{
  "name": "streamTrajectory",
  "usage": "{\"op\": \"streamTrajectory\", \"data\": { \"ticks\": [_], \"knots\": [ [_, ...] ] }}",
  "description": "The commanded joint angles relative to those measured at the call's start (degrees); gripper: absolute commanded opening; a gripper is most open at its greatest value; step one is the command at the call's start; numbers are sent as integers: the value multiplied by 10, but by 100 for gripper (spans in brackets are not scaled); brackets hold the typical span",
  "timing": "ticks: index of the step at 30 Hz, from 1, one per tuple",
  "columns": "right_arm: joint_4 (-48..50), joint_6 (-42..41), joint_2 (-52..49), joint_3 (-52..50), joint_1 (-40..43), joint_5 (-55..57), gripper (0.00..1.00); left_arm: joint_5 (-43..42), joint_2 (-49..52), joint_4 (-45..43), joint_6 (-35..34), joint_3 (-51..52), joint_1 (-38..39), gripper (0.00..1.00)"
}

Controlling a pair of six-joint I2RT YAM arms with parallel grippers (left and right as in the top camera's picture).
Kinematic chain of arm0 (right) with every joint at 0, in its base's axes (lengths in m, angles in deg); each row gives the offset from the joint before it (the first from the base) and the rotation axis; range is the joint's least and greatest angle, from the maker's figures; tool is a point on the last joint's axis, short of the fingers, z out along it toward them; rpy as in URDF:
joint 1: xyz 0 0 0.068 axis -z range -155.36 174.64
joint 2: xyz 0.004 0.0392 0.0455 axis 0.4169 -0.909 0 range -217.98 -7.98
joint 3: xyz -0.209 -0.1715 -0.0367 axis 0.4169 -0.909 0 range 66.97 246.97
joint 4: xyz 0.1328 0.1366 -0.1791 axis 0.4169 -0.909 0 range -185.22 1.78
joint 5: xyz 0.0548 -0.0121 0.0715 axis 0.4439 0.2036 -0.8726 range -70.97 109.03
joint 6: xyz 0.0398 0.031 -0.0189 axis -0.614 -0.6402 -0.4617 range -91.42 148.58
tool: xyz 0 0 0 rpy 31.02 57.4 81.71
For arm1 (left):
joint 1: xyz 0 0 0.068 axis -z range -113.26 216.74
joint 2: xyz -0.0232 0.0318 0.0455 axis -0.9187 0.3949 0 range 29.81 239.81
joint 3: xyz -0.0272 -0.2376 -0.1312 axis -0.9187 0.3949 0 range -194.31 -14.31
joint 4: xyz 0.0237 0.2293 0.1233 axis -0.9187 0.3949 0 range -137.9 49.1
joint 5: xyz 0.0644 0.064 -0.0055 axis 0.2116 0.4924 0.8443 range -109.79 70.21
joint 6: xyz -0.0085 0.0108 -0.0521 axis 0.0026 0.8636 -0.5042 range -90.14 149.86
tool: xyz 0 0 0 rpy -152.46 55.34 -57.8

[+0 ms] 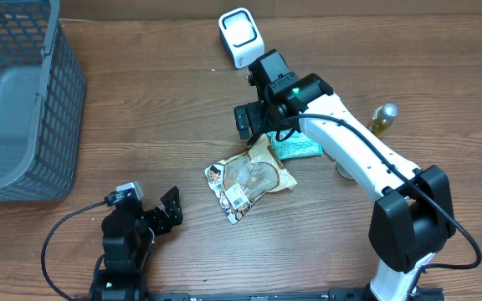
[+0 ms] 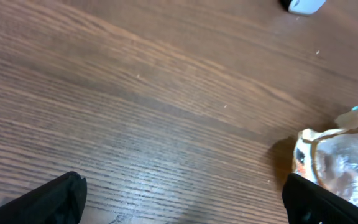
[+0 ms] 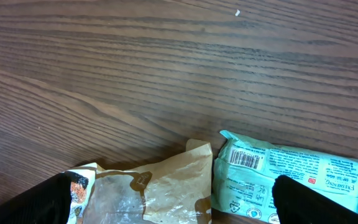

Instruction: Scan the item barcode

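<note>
Two packets lie mid-table. A brown and clear snack packet (image 1: 249, 177) (image 3: 160, 186) (image 2: 340, 155) carries a barcode label (image 1: 239, 199). A green packet (image 1: 298, 149) (image 3: 284, 177) beside it shows its barcode (image 3: 246, 160). The white scanner (image 1: 239, 35) (image 2: 304, 5) stands at the back. My right gripper (image 1: 253, 121) (image 3: 179, 208) hovers open over the packets' far ends, its fingers (image 3: 36, 202) holding nothing. My left gripper (image 1: 170, 209) (image 2: 185, 208) is open and empty near the front edge, left of the snack packet.
A grey mesh basket (image 1: 23, 100) fills the back left corner. A small yellow bottle (image 1: 383, 117) stands at the right, behind the right arm. Bare wood lies between the left gripper and the basket.
</note>
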Motion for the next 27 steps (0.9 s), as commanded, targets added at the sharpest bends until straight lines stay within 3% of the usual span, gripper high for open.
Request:
{"op": "streamTrajectory", "data": {
  "ticks": [1,27],
  "knots": [
    [3,-2,-1,-3,3,-1,100,2,-24,10,13,2,4,100],
    [3,-2,-1,-3,3,-1,100,-2,-260,18,83,2,4,99]
  ]
}}
